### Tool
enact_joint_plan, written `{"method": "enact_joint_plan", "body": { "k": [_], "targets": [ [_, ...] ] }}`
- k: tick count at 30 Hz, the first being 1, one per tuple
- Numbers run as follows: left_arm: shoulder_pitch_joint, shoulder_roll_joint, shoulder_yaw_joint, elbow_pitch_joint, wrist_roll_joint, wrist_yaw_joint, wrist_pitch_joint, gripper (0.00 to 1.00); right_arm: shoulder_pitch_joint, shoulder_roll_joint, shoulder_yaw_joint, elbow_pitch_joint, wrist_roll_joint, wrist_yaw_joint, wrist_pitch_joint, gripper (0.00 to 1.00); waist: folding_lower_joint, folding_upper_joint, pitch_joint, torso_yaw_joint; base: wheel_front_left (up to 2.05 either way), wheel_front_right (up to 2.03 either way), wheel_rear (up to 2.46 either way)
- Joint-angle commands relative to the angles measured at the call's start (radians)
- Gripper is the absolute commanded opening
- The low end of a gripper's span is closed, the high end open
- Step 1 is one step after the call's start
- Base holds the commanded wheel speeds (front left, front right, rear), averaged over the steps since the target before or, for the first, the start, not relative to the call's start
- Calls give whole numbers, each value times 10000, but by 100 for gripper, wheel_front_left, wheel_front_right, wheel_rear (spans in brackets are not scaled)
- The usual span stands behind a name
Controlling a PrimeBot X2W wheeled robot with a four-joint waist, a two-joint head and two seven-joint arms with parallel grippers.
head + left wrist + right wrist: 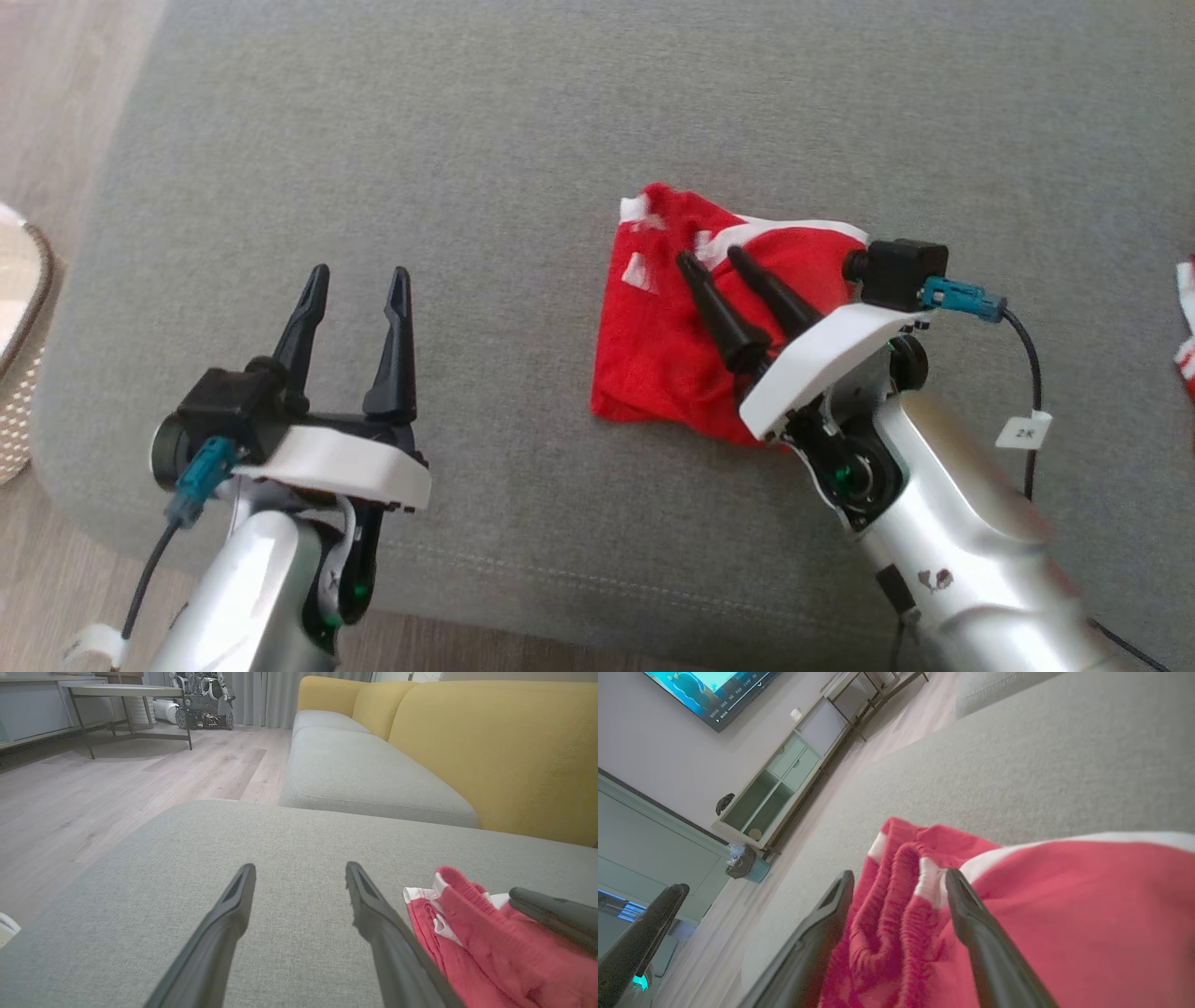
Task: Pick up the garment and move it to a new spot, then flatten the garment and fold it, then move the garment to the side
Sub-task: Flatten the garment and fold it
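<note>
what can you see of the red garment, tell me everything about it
The garment is soft-looking red cloth with white bands along some edges and a gathered, ribbed hem. It lies folded into a rough square, a little rumpled on top, on the grey cushion. The right gripper is over its top with its fingers spread apart and a bunched ridge of cloth between them. They seem to touch the cloth without pinching it.
</note>
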Motion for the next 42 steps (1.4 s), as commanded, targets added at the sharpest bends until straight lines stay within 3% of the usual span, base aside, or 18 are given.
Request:
{"method": "enact_joint_plan", "body": {
  "k": [1,5,10,16,23,42],
  "targets": [
    [-421,194,452,-278,125,-2,-116,100,-316,159,215,-336,-34,-7,-249,100,0,0,-10,-104,0,0,0],
    [-399,272,552,-319,177,29,-118,100,-374,159,92,-652,-527,-7,-916,100,0,0,-65,-410,0,0,0],
    [-328,433,678,-389,206,83,-119,100,32,-32,-898,-1397,-1872,-7,-1376,100,0,0,-223,-847,0,0,0],
    [-192,632,760,-523,227,188,-48,100,1218,-440,-2731,-2954,-3603,-7,-1297,100,0,0,-454,-1318,0,0,0],
    [-30,876,861,-670,197,265,67,100,2759,-343,-4287,-4975,-5227,-7,-797,100,0,0,-645,-1686,0,0,0],
    [1174,1352,637,-1065,345,630,578,100,4760,-32,-4752,-6664,-6159,-7,-226,100,0,0,-2018,-1961,0,0,0]
  ]
}}
